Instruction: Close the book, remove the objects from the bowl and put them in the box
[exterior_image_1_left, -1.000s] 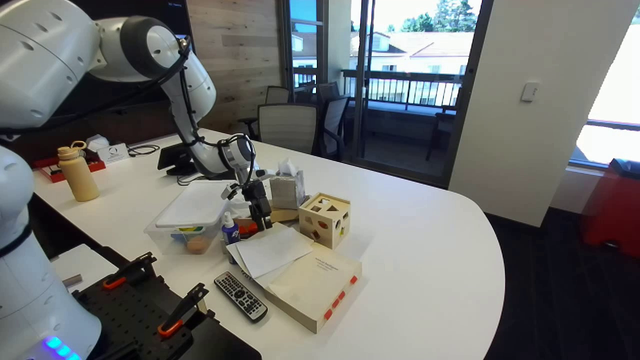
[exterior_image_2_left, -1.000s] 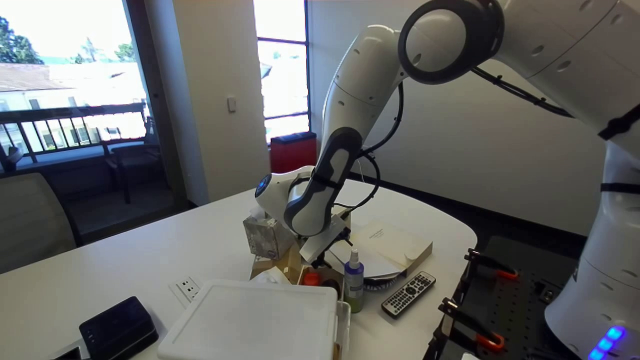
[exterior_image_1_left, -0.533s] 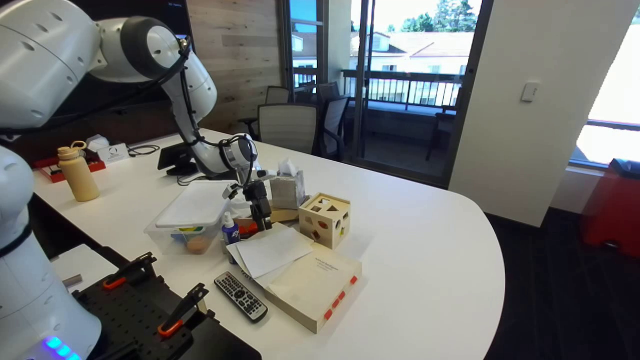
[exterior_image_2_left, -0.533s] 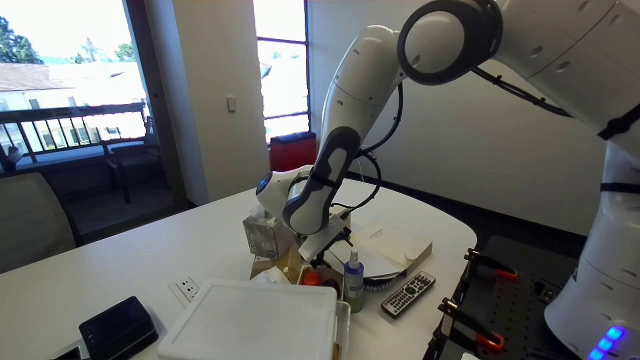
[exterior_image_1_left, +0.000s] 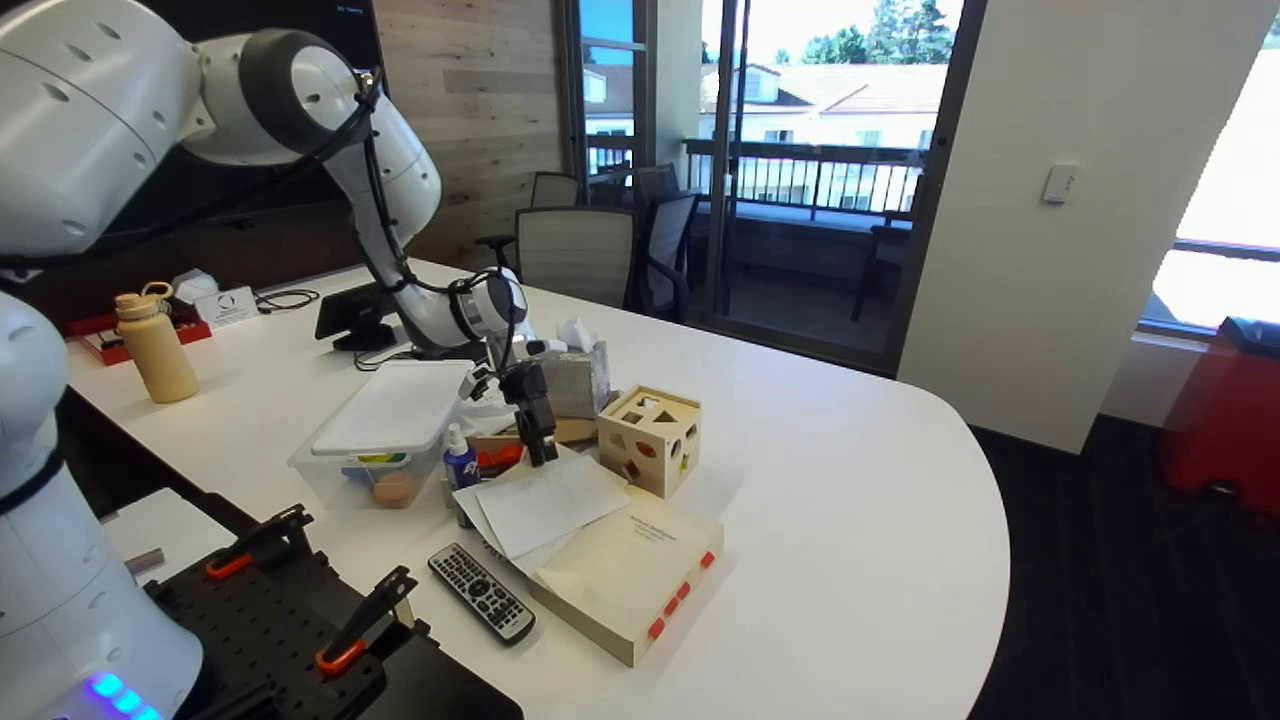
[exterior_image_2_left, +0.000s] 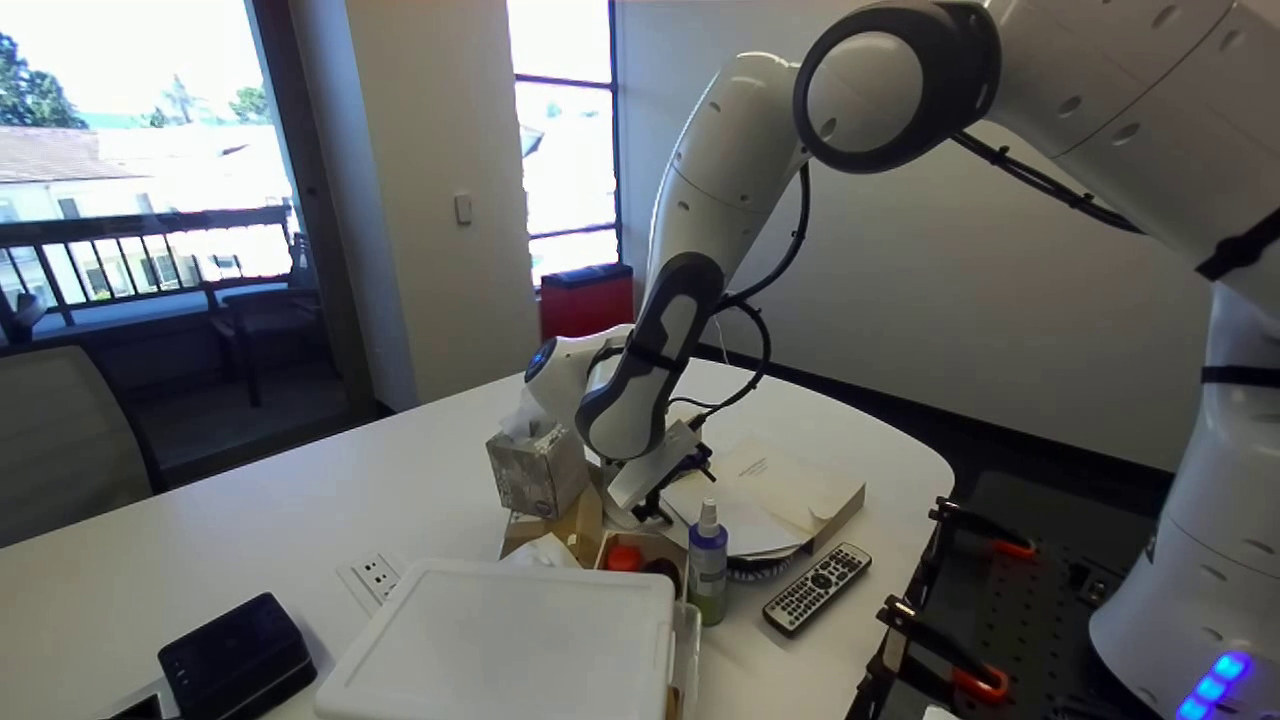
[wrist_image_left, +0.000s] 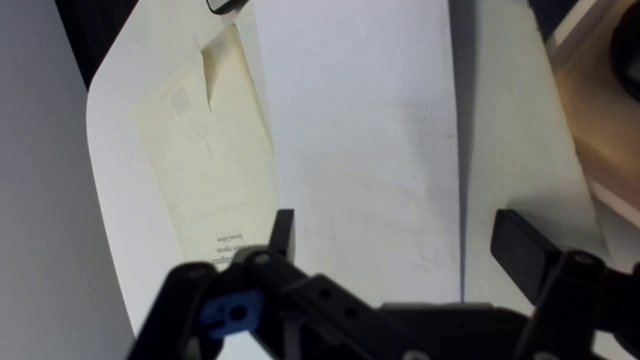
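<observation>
The book (exterior_image_1_left: 640, 565) lies open at a cream title page with red tabs on its edge; it also shows in an exterior view (exterior_image_2_left: 800, 490) and the wrist view (wrist_image_left: 215, 165). Its blue cover is not visible. White paper sheets (exterior_image_1_left: 545, 500) lie over its other side, with a pale strip (wrist_image_left: 525, 130) under them. My gripper (wrist_image_left: 397, 230) is open and empty over the sheets, one finger close above the strip; it also shows in both exterior views (exterior_image_1_left: 540, 445) (exterior_image_2_left: 655, 515). A tan cardboard box (exterior_image_2_left: 580, 525) is partly hidden beside the tissue box. The bowl and its objects are out of view or hidden.
A wooden shape cube (exterior_image_1_left: 650, 440) and a tissue box (exterior_image_1_left: 575, 380) stand behind the book. A spray bottle (exterior_image_2_left: 708, 560), an open container with a red item (exterior_image_2_left: 623, 557), a lidded plastic bin (exterior_image_2_left: 510, 640) and a remote (exterior_image_1_left: 482, 592) are nearby.
My gripper has moved slightly to the right in both exterior views, further over the paper sheets. The book and other things have not moved.
</observation>
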